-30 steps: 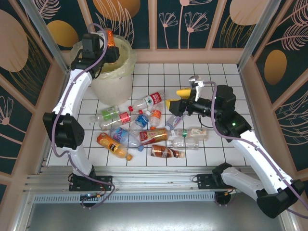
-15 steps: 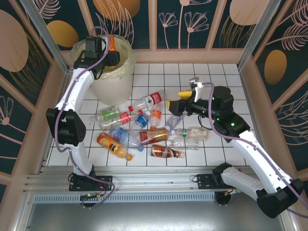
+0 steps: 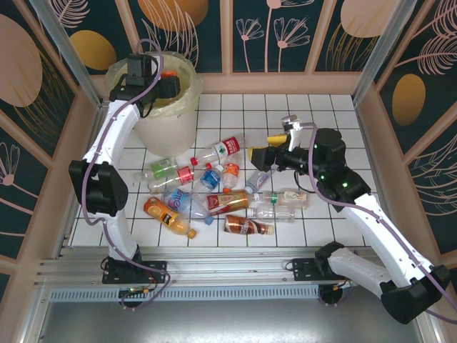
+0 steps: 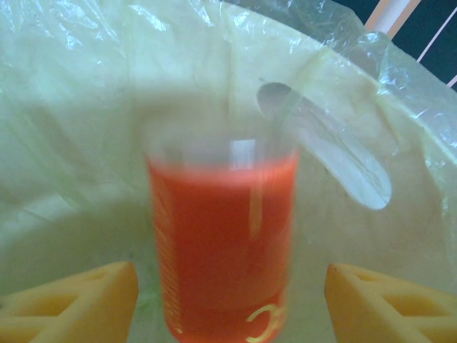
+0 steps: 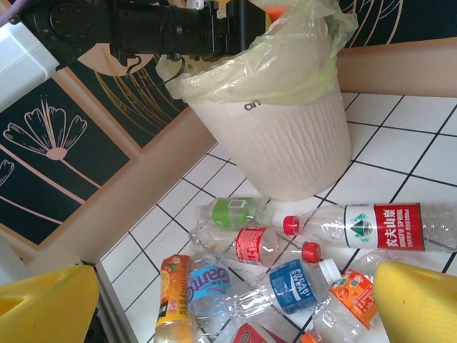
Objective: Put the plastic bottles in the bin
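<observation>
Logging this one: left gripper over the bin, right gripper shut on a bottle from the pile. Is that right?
Not quite. The right gripper is open and holds nothing: the right wrist view shows its yellow fingers wide apart above the bottles lying on the tiles. The left gripper is over the bin, as stated.

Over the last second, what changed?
Left gripper opened over the bin and let go of the orange bottle, which is dropping in, blurred. Right gripper barely shifted, still open above the floor bottles; those stayed put.
</observation>
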You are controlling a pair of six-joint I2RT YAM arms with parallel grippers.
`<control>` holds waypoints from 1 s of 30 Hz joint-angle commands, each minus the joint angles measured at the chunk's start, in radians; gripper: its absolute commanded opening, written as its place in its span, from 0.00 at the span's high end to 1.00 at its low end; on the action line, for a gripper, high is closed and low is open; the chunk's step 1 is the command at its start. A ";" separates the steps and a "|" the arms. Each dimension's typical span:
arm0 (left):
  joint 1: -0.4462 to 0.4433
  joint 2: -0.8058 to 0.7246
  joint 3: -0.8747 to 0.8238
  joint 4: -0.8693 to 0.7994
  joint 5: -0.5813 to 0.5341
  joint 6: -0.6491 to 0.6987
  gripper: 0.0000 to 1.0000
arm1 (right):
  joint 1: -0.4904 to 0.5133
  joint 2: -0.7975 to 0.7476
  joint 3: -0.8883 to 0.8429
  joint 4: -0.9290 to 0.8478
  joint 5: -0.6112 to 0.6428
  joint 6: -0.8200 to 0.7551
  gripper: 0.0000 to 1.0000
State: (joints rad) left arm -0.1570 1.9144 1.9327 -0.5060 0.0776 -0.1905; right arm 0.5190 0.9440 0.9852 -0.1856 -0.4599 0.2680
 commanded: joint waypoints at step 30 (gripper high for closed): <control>0.002 -0.523 -0.444 0.310 0.343 -0.083 0.02 | 0.007 -0.063 -0.106 -0.215 0.333 0.195 0.02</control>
State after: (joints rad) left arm -0.1570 1.4490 1.5768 -0.2863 0.3065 -0.2306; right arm 0.5190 0.9054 0.9001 -0.3347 -0.2173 0.4007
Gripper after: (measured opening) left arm 0.985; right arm 0.978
